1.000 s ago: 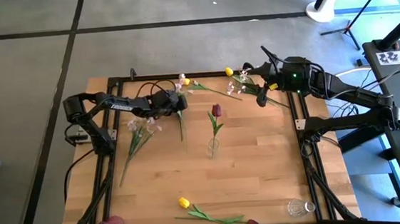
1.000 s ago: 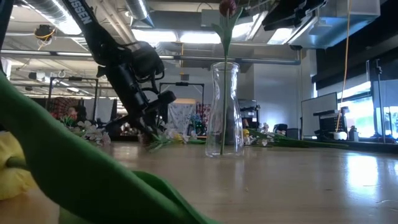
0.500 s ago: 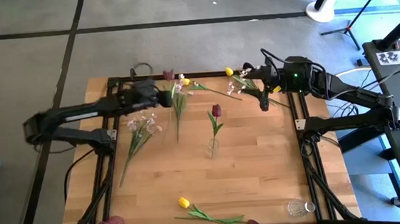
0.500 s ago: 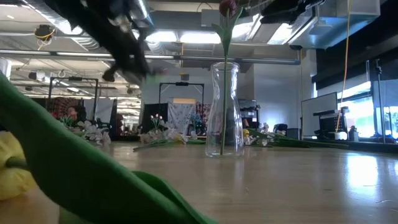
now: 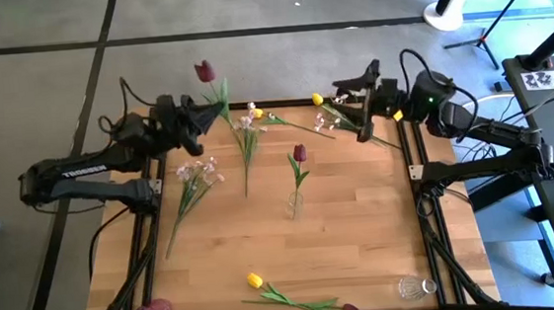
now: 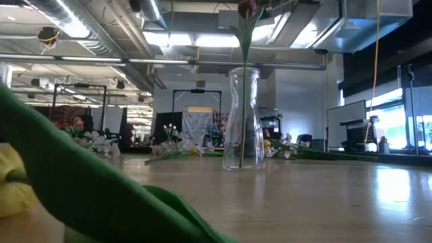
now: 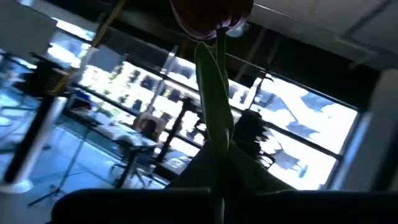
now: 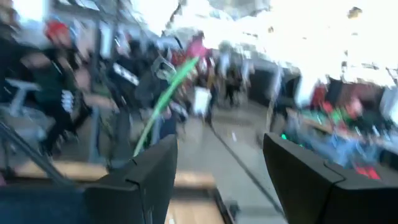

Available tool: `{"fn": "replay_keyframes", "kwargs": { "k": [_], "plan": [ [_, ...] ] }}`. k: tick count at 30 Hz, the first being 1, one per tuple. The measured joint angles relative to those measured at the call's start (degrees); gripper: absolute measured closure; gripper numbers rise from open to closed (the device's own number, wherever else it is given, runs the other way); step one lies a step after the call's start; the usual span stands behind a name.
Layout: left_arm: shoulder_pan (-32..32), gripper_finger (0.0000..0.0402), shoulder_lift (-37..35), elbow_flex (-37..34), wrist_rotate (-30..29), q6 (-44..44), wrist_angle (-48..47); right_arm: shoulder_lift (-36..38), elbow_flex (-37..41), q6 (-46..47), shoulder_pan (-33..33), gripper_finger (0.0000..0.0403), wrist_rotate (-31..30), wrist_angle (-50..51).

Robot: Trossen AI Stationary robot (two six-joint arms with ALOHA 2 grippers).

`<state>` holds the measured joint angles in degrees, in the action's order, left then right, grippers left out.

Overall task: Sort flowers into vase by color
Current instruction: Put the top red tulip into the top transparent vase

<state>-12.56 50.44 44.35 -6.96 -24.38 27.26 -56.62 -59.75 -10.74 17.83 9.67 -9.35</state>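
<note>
dark red tulip [image 5: 207, 71] bloom up and away from fingers, stem running back into the pinch | left gripper [image 5: 198, 117] clamps stem, nearer arm | vase [image 5: 294, 204] well apart, toward table middle | right gripper [image 5: 359, 91] fingers spread, empty

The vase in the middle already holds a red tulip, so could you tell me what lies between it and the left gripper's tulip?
In the high view, one green-stemmed flower lies between the vase and the left gripper.
</note>
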Motion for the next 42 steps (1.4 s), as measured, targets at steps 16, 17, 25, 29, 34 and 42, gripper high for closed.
{"fn": "replay_keyframes", "kwargs": {
  "k": [16,17,25,29,34,42],
  "plan": [
    [27.3,0.0399,7.4,2.7,-13.3,23.2,17.6,0.0,0.0,4.3,-14.5,0.0166,-6.9,-2.7],
    [28.1,0.0399,9.3,1.8,-13.7,23.3,19.7,0.0,0.0,4.5,-15.6,0.0166,-7.8,-2.7],
    [26.8,0.0399,23.5,-0.4,-16.1,21.9,31.2,0.0,0.0,4.9,-23.1,0.0166,-15.9,-2.9],
    [24.7,0.0399,27.0,-0.5,-15.0,17.9,35.4,0.0,0.0,5.6,-27.2,0.0166,-18.6,-2.9],
    [23.7,0.0399,30.1,-0.4,-13.3,15.5,35.9,0.0,0.0,6.0,-31.9,0.0166,-21.6,-2.0],
    [20.3,0.0399,37.0,-0.4,-12.9,12.7,42.2,0.0,0.0,6.3,-34.1,0.0166,-25.1,-2.0]
  ]
}}
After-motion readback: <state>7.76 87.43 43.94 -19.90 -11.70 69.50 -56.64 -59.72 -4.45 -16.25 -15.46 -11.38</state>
